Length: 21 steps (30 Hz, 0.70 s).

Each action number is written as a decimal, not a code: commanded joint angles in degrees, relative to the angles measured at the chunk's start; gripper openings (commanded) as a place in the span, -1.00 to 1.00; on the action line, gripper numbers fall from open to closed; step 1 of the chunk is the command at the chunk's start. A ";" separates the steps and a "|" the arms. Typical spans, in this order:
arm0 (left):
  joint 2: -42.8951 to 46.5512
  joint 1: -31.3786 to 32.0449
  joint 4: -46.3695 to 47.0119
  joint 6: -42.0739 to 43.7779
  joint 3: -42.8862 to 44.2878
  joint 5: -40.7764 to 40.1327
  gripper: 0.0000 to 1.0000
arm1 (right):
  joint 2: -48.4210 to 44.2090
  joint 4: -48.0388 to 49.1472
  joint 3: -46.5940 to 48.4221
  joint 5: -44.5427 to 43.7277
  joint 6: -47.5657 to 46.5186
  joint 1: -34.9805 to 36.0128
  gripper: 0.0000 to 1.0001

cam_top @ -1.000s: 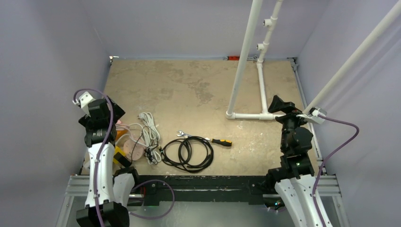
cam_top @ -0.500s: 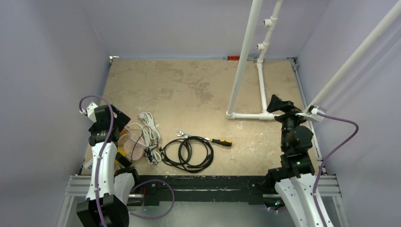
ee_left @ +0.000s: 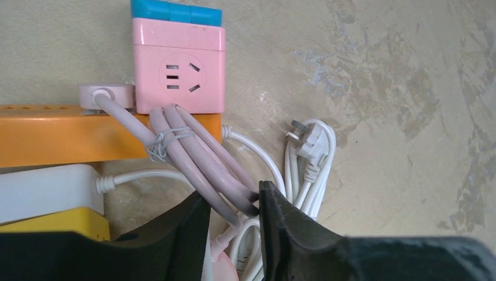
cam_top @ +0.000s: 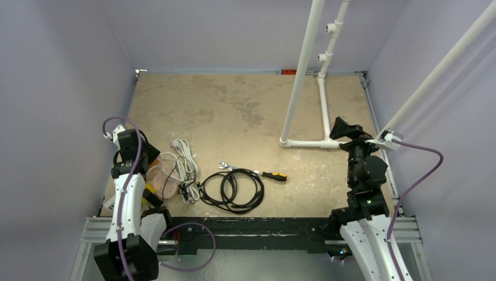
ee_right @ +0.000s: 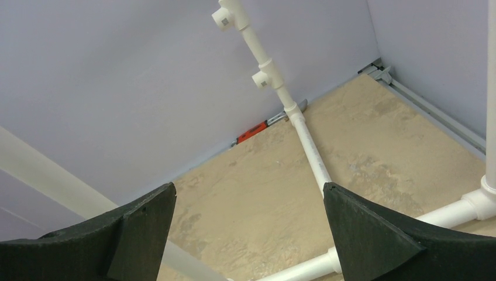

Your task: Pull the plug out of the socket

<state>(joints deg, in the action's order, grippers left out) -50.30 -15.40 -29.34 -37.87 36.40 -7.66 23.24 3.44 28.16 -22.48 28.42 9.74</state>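
Mottled tan worktop (cam_top: 234,111). At lower left, pink socket block (ee_left: 178,64), white cable (cam_top: 184,158), black cable coil (cam_top: 231,190). Near centre, wrench (cam_top: 225,166) and screwdriver (cam_top: 274,175). Right of centre, white pipe frame (cam_top: 304,143).

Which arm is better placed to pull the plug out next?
Left. The left end effector straddles the pink cord that runs to the plug, right beside the pink socket. The right end effector is open, far off, and facing the pipes.

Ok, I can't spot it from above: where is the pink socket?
Left wrist view, upper left: the pink socket sits between a blue block above and an orange strip below.
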 commanded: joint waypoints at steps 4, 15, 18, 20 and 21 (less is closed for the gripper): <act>-0.21 -0.41 6.32 1.09 -1.90 9.55 -0.83 | 0.56 0.47 2.67 0.82 -0.83 0.02 0.98; -5.31 11.48 17.26 -3.48 -2.30 12.27 -1.00 | -0.29 0.15 2.38 -0.54 -0.65 -0.08 0.98; -8.65 17.97 21.40 -5.11 -0.97 11.37 -1.00 | -0.32 0.10 2.17 -0.55 -0.56 -0.11 0.98; -11.44 21.84 23.24 -5.16 0.41 10.25 -1.00 | -0.31 0.02 2.16 -0.55 -0.56 -0.06 0.98; -12.86 23.67 23.83 -4.83 1.41 9.80 -1.00 | -0.29 0.01 2.16 -0.62 -0.55 0.00 0.98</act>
<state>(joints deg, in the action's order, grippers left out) -58.89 1.72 -11.92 -40.14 34.11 1.10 23.44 3.40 28.32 -22.61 28.42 9.74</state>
